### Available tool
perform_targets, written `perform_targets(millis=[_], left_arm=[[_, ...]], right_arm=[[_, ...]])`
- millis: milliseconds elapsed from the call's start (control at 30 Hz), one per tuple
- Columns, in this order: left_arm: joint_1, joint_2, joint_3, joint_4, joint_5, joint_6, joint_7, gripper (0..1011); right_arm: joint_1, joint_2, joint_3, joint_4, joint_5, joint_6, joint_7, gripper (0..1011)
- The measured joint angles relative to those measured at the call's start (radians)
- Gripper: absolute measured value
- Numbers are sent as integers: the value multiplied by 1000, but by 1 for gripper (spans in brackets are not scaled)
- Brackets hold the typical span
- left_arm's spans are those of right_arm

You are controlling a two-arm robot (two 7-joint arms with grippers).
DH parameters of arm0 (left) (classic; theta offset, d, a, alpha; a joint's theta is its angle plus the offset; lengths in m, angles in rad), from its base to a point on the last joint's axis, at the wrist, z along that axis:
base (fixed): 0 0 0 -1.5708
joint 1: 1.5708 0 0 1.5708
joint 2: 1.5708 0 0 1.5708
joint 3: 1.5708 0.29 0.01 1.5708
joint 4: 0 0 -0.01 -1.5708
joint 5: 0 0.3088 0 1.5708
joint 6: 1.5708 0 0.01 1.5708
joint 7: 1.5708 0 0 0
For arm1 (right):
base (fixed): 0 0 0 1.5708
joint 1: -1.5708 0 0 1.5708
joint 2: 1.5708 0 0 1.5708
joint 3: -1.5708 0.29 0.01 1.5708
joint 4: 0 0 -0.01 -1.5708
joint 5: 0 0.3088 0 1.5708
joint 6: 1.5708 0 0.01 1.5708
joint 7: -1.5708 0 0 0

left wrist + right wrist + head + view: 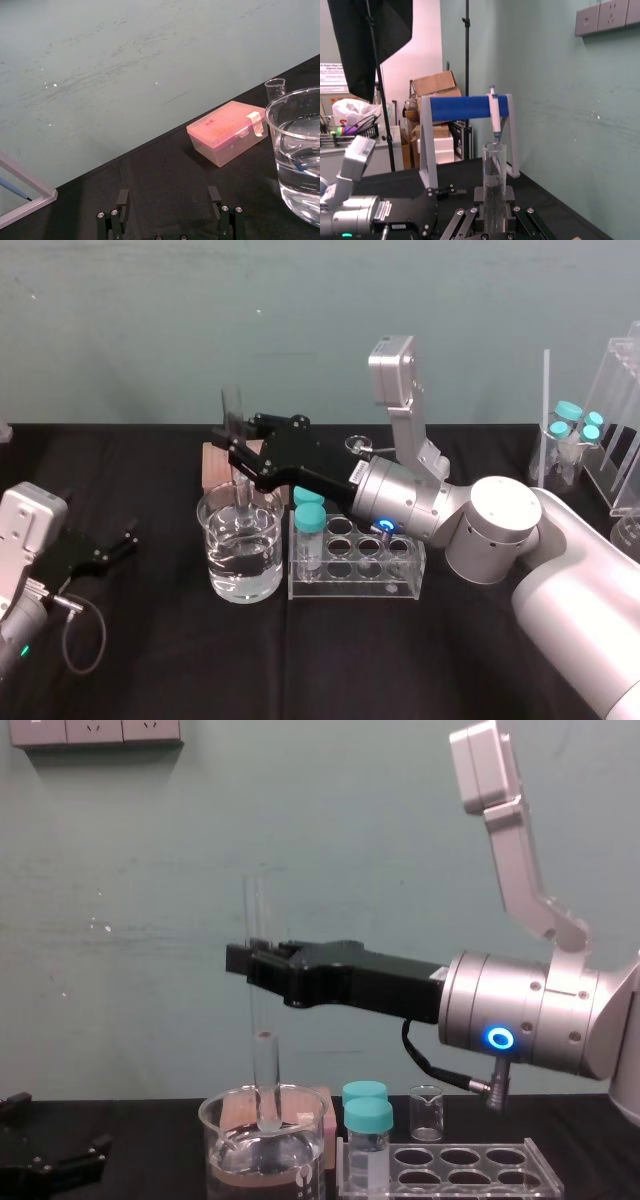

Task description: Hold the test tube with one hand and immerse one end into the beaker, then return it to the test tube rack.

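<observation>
Counter (150,680) is black and carries all the glassware. Over it the right arm reaches in from the right, and the right claw (237,440) is clamped on the test tube (233,405) about halfway up its length, above the beaker (242,555).

The beaker stands at the left end of the test tube rack (360,560), just beside it, and is part full of clear liquid. A pink lidded box (227,131) sits behind the beaker.

The left claw (115,545) rests low at the counter's left, well apart from the beaker, with its fingers spread and nothing between them.

The test tube hangs upright in the chest view (262,1020). Its rounded lower end is below the beaker's rim; whether it meets the liquid I cannot tell.

Two teal-capped vials (309,530) stand in the rack's left holes. A tiny beaker (426,1112) stands behind the rack.
</observation>
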Motion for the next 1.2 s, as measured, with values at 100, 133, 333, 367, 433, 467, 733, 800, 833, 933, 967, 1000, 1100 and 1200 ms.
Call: perform_targets(millis=[100,133,333,367,433,467,733,800,833,933,967,1000,1100,1200], left_arm=[[0,0,0,0,0,0,0,1000],[0,0,0,0,0,0,0,1000],[0,0,0,0,0,0,0,1000],[0,0,0,0,0,0,0,1000],[0,0,0,0,0,0,0,1000],[0,0,0,0,0,0,0,1000],[0,0,0,0,0,0,0,1000],[0,0,0,0,0,0,0,1000],[0,0,0,0,0,0,0,1000],[0,0,0,0,0,0,0,1000],[0,0,0,0,0,0,0,1000],[0,0,0,0,0,0,0,1000],[0,0,0,0,0,0,0,1000],[0,0,0,0,0,0,0,1000]], right_arm=[[1,-3,-2,11,-5,0,-1,226],[1,-4,-4,17,-8,0,-4,226],[0,-9,-6,39,-20,3,-12,226],[0,-9,-6,41,-20,3,-12,226],[-2,-12,-6,49,-21,5,-13,226],[-2,-13,-6,50,-21,6,-13,226],[-8,-20,-4,62,-22,15,-13,226],[-9,-21,-4,64,-21,18,-12,226],[-10,-21,-4,65,-21,19,-12,226],[-11,-22,-4,68,-21,21,-11,226],[-11,-22,-4,69,-21,22,-11,226],[-12,-21,-4,70,-22,24,-10,226],[-13,-20,-4,73,-25,27,-10,226],[-16,-18,-6,74,-28,31,-10,226]])
